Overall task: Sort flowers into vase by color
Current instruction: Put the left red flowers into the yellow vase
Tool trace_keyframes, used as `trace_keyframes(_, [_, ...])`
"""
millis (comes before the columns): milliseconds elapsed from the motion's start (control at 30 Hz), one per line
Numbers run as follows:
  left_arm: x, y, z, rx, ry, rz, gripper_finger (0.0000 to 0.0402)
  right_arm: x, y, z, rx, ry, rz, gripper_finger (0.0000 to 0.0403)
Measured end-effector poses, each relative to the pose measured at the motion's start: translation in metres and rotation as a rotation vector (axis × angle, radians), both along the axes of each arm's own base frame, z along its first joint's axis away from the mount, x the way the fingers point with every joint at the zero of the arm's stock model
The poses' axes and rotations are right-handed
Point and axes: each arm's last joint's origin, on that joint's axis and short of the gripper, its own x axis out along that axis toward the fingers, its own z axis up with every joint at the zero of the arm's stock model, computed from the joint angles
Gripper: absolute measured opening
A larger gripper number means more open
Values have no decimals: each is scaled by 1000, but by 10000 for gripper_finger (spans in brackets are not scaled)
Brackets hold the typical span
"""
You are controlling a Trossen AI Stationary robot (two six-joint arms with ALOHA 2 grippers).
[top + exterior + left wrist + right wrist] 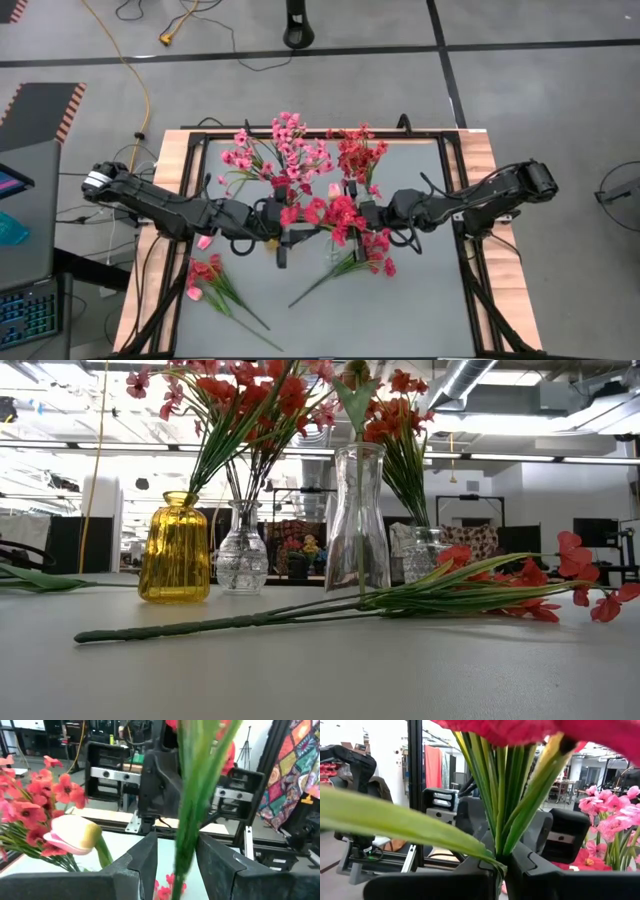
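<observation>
A red flower sprig [338, 212] stands upright in the air over the table's middle, with my right gripper [499, 870] shut on its green stem. My left gripper [177, 870] comes from the left and is open. The stem [184, 830] passes between its fingers with a gap on one side; I cannot tell whether they touch it. Pink flowers [275, 150] and red flowers [360, 150] stand in vases at the far side. The low view shows a yellow vase [175, 550] and clear vases [358, 520]. Neither gripper shows in the low view. My right gripper pinches the sprig's green stem bundle [499, 849] between its two fingers, just below where the leaves spread. The fingers come about level from the table's right and lie across the stem. The sprig stands upright, blossoms on top, lifted clear of the table.
A red sprig [360, 262] lies on the table near the middle, its stem [230, 624] pointing left in the low view. Another bunch [208, 280] lies near the left front. A pale pink bud [75, 836] shows beside my left gripper. A black frame [455, 150] rims the table.
</observation>
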Motion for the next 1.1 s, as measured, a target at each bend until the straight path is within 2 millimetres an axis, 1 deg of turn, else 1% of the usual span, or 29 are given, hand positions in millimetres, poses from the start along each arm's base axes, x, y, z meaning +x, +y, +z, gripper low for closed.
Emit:
trace_keyframes(300, [1,1,0,-4,3,-20,119,0,0,1,5,-10,1,39])
trace_keyframes(467, [0,1,-1,-1,7,-20,115,0,-3,2,45,-12,-1,39])
trace_keyframes(600, [0,1,-1,1,6,-20,89,0,-3,2,72,-10,3,39])
trace_keyframes(867, [1,2,-1,18,7,-19,12,0,-3,2,74,-11,3,39])
trace_keyframes(1100, [1,2,-1,19,7,-19,9,0,-3,2,73,-11,3,44])
